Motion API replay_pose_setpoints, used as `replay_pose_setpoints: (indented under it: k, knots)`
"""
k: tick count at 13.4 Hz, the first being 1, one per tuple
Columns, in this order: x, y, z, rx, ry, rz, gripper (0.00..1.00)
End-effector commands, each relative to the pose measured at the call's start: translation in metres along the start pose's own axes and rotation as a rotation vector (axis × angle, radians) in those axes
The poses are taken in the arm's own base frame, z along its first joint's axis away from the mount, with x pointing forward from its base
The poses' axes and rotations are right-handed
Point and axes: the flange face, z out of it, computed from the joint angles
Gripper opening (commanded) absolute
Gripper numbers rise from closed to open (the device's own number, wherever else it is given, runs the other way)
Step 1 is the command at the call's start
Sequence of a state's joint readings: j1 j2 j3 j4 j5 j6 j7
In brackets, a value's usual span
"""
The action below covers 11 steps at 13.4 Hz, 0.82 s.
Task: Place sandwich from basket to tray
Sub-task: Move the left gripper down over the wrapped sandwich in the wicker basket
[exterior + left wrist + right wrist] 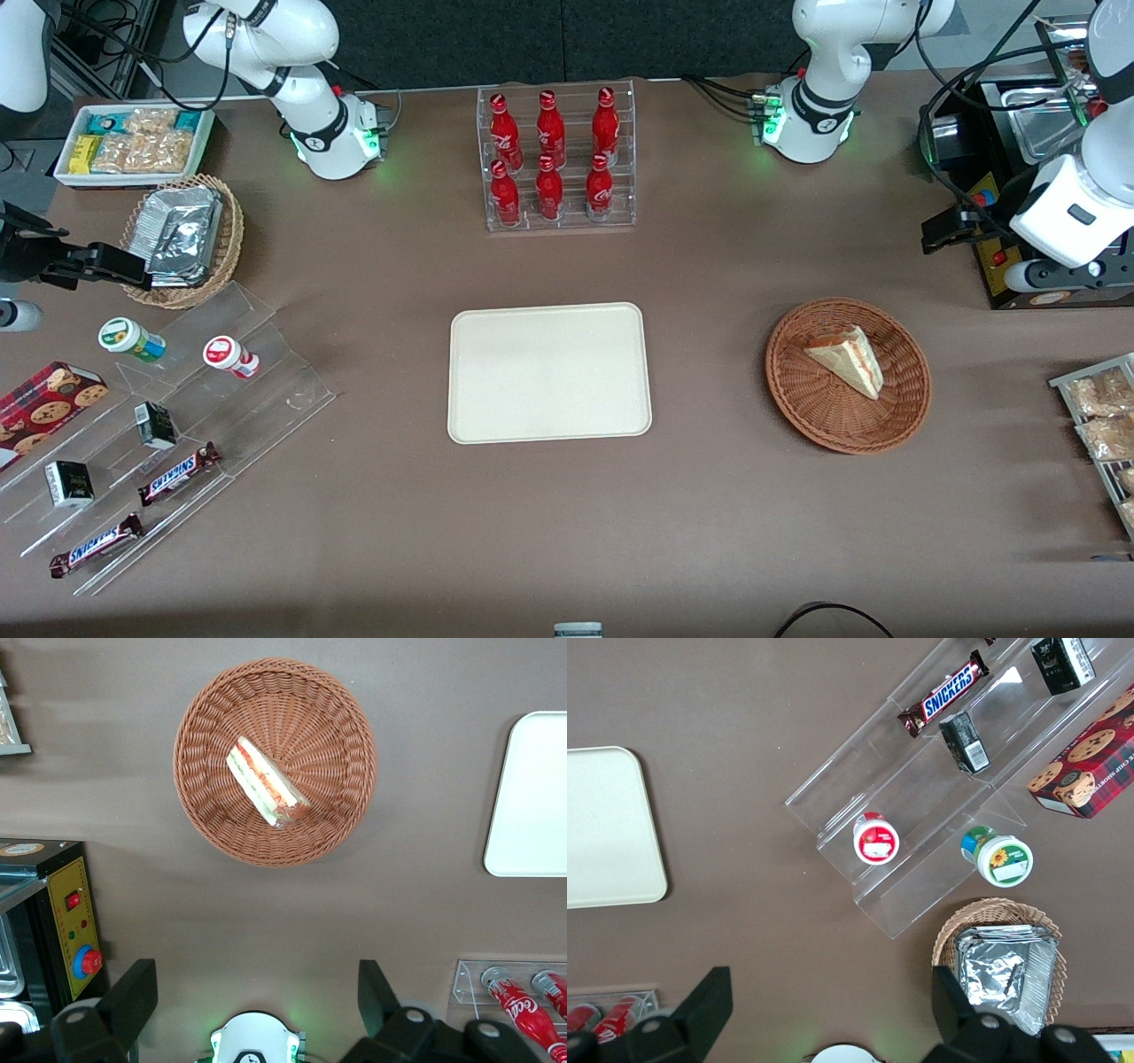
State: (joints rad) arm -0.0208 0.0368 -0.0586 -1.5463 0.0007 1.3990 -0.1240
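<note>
The sandwich [849,359] [266,784], a pale bread wedge with orange and green filling along its cut edge, lies in the round reddish-brown wicker basket [802,394] [341,722]. The cream tray [549,372] [532,797] [607,828] lies flat at the table's middle, with nothing on it, a gap of bare table between it and the basket. My left gripper [943,232] [255,997] hangs open and holds nothing, high above the table. It is farther from the front camera than the basket and a little toward the working arm's end.
A black appliance [1019,186] [66,912] stands beside the gripper. A clear rack of red bottles [558,159] stands farther back than the tray. Snack packets [1103,416] lie at the working arm's end. Acrylic display steps [177,416] and a foil-filled tan basket [182,239] sit toward the parked arm's end.
</note>
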Motion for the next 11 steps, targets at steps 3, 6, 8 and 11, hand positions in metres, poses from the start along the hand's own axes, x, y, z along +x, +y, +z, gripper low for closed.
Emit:
replay_pose_setpoints:
  k: [3,6,8,11]
  knots:
    - [0.009,0.002,0.005,0.005,-0.021,0.004,1.0]
    - [0.042,0.0,0.039,0.02,-0.027,-0.021,1.0]
    - [0.057,0.0,0.062,0.022,-0.042,-0.13,1.0]
    - [0.072,0.006,0.108,0.02,-0.024,-0.355,1.0]
